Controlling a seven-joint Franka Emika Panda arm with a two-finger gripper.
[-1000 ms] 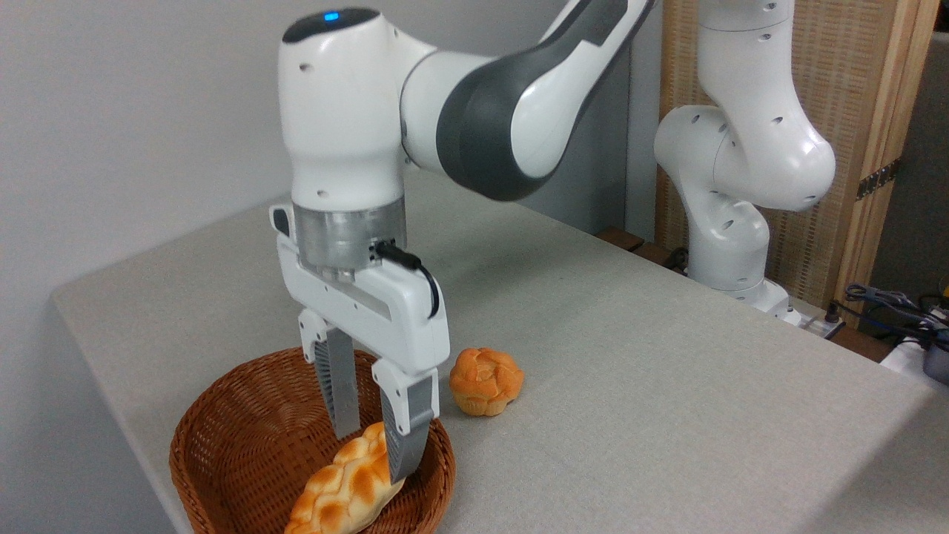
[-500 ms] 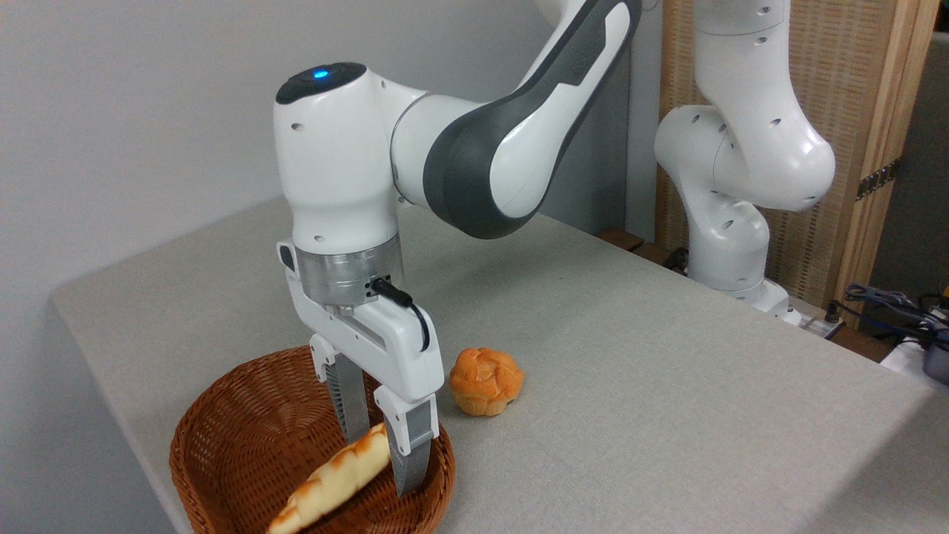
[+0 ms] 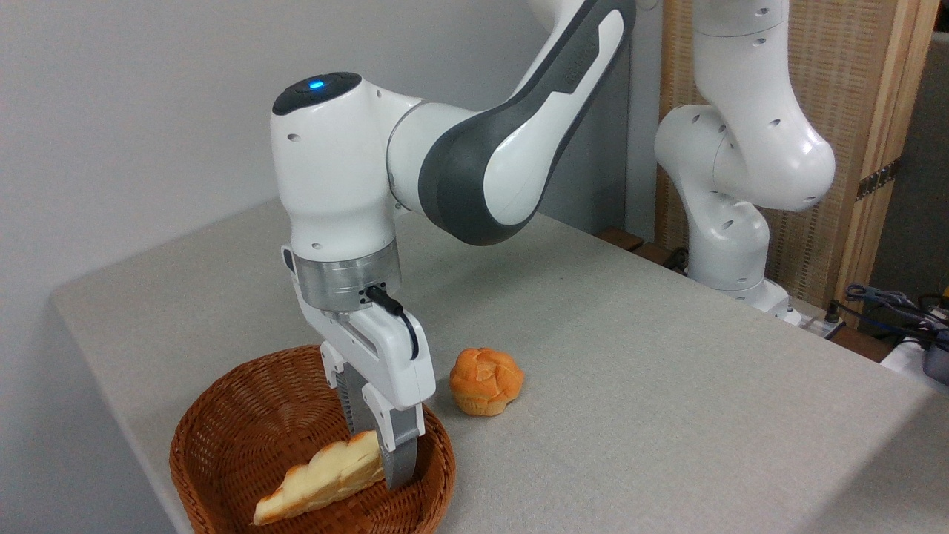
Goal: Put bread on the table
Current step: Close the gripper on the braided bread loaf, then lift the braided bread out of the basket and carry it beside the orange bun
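My claw reaches down into the brown wicker basket at the near left corner of the table. The two fingers are closing, with a gap still more than half open between them, and the upper right end of the bread sits in that gap. I am closing on the loaf at that tip but do not appear to have it pinched yet, though my front finger covers the place where contact would be, so I cannot be fully sure.

The bread is turned on its edge, its pale underside facing the camera and its scalloped, golden crust showing along the top. From my fingers it slopes down and to the left, its far pointed end low near the front rim of the basket. All of the loaf lies within the basket's outline; none of it reaches over the grey tabletop.

My wrist is tilted a little, so the claw body leans toward the right while the fingertips point down at the basket floor. A small round orange bun stands on the table just beside the basket's right rim, apart from my fingers and untouched by them.
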